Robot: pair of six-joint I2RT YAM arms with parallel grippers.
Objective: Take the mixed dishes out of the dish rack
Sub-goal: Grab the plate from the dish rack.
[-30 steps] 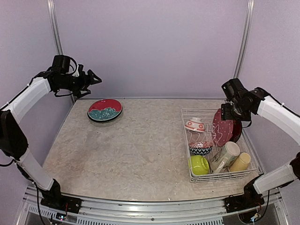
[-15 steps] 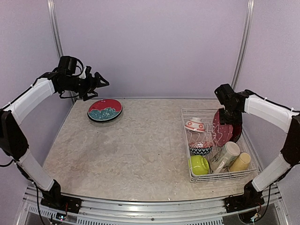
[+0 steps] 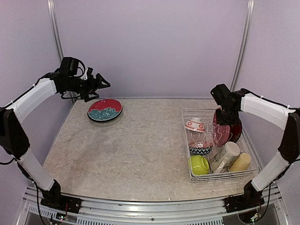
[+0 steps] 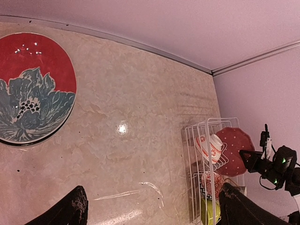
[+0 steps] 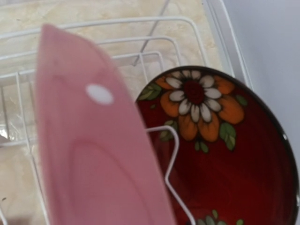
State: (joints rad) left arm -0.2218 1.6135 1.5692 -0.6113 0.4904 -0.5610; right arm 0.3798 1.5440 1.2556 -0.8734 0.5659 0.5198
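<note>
The white wire dish rack point(image 3: 220, 177) stands on the right of the table. In it are a red plate with white dots point(image 3: 224, 132), a dark red flower plate point(image 3: 237, 131) behind it, a red-patterned bowl point(image 3: 194, 124), a chevron bowl point(image 3: 200, 148), a lime-green bowl point(image 3: 198, 164), a cream mug point(image 3: 227, 154) and a yellow mug point(image 3: 240, 161). My right gripper point(image 3: 224, 113) sits on the dotted plate's top rim. The dotted plate point(image 5: 93, 154) fills the right wrist view beside the flower plate point(image 5: 225, 154), and my fingers are hidden. My left gripper point(image 3: 103, 83) hangs open and empty at the back left.
A red plate with a blue flower point(image 3: 104, 109) lies flat on the table at the back left, below my left gripper; the left wrist view shows this plate point(image 4: 33, 89) too. The rack point(image 4: 197, 140) stands near the right wall. Purple walls close the back and sides.
My right arm has swung left and come down onto the dotted plate's top rim. My left gripper has shifted a little to the right, still open.
</note>
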